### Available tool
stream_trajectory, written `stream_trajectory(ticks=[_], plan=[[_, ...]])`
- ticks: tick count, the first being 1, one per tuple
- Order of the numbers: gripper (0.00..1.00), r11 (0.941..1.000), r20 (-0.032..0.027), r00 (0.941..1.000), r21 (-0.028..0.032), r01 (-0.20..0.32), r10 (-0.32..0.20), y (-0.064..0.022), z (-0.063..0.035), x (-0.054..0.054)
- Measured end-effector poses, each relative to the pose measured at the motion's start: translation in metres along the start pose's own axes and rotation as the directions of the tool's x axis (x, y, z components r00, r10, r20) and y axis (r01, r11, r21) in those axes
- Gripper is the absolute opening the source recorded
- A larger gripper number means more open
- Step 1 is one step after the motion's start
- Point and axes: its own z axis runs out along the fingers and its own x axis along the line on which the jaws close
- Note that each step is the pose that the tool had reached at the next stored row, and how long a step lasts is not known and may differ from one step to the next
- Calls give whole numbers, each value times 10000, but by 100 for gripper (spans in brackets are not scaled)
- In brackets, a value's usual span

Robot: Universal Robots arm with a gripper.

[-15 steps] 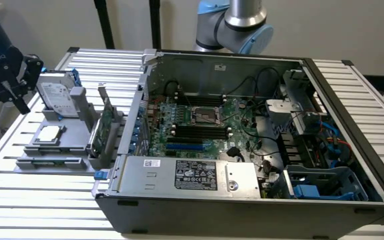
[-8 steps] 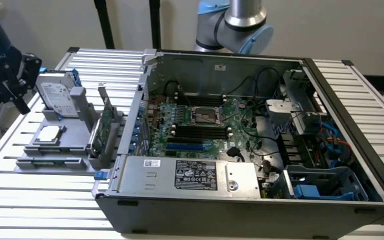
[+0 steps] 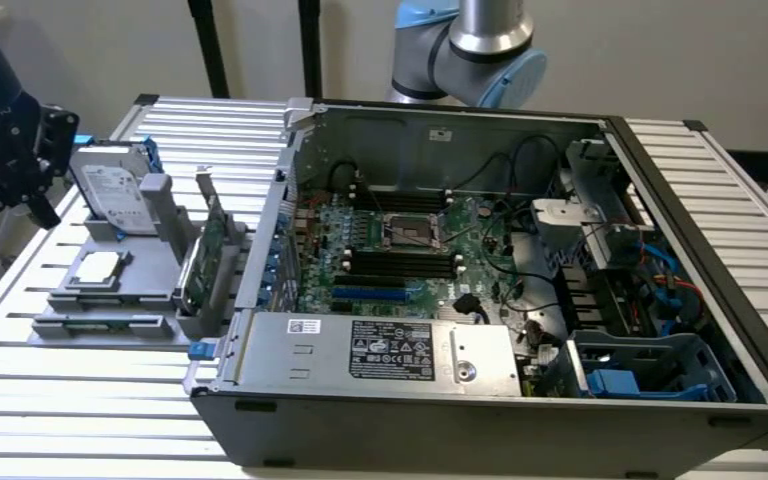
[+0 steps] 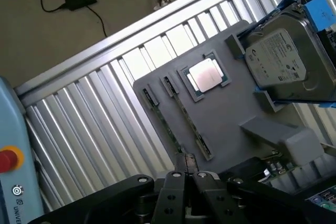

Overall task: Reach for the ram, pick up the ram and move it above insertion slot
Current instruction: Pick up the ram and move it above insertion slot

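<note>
Well, the ram [image 4: 187, 119] sits in the grey tray [image 4: 226, 114], eight o'clock of the computer case [image 3: 357, 440] in the exterior view.
My gripper [image 4: 189, 174] hangs closed and empty near it. I judge the ram light, stiff and brittle, so I'd pinch it mid-length.

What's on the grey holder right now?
A processor, a hard drive and the ram in its groove sit on the holder. The gripper hangs near the holder.
</note>
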Motion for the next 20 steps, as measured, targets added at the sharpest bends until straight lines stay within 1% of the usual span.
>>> stream_trajectory(ticks=[3,5,7,10,13,15,18,20], plan=[[11,9986,-21,9985,0,538,-538,0,0,0],[11,9959,-35,9959,-1,903,-903,0,0,0],[11,9920,-48,9920,-2,1260,-1260,0,0,0],[11,9836,-68,9836,-4,1803,-1803,0,0,0],[11,9725,-89,9724,-8,2331,-2331,0,0,0],[11,9630,-103,9630,-12,2694,-2694,0,0,0],[11,9471,-122,9470,-17,3209,-3209,0,0,0],[11,9348,-136,9347,-21,3552,-3552,0,0,0]])
